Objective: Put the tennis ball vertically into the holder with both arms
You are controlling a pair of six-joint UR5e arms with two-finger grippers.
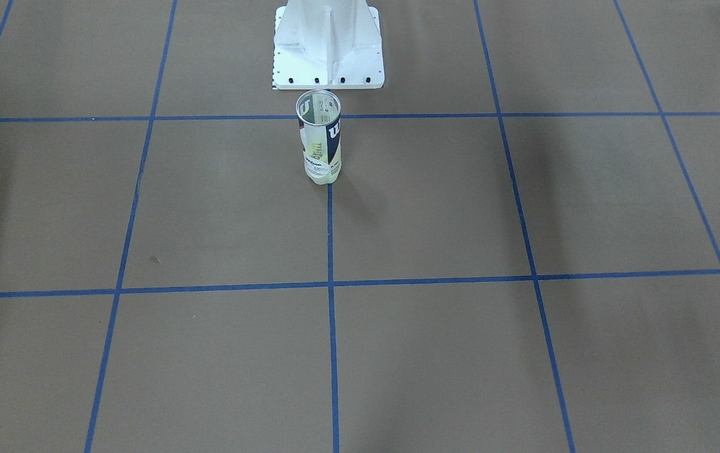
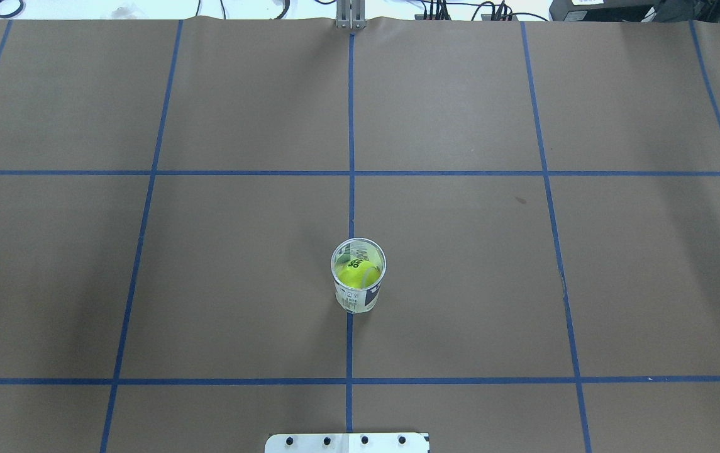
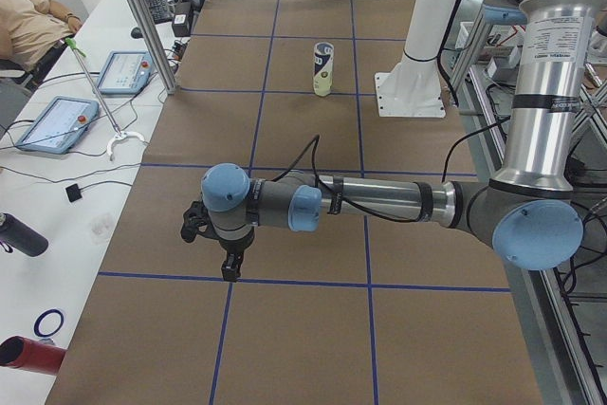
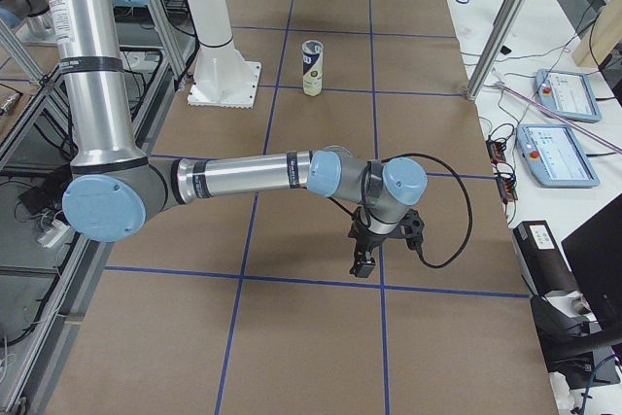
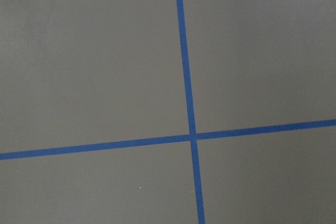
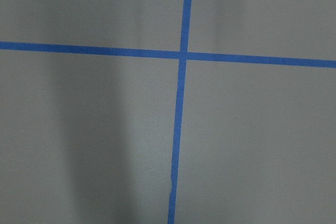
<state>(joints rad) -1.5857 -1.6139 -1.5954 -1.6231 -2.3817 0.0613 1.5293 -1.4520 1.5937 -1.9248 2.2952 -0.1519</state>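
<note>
The holder point(image 2: 358, 277) stands upright on the central blue tape line, its mouth open upward. A yellow-green tennis ball point(image 2: 358, 274) lies inside it, seen through the open top. The holder point(image 1: 319, 135) stands just in front of the white pedestal. Neither gripper shows in the overhead or front views. The left gripper point(image 3: 229, 270) hangs well above the table far from the holder point(image 3: 323, 68). The right gripper point(image 4: 362, 267) hangs likewise at the opposite end, well away from the holder point(image 4: 312, 67). Both are open. Both wrist views show only brown paper and tape.
A white flanged pedestal point(image 1: 328, 50) stands behind the holder. Blue tape lines grid the brown table cover. Side benches carry tablets point(image 3: 57, 125), cables and a red bottle point(image 3: 28, 353). A person point(image 3: 28, 16) sits at the far bench.
</note>
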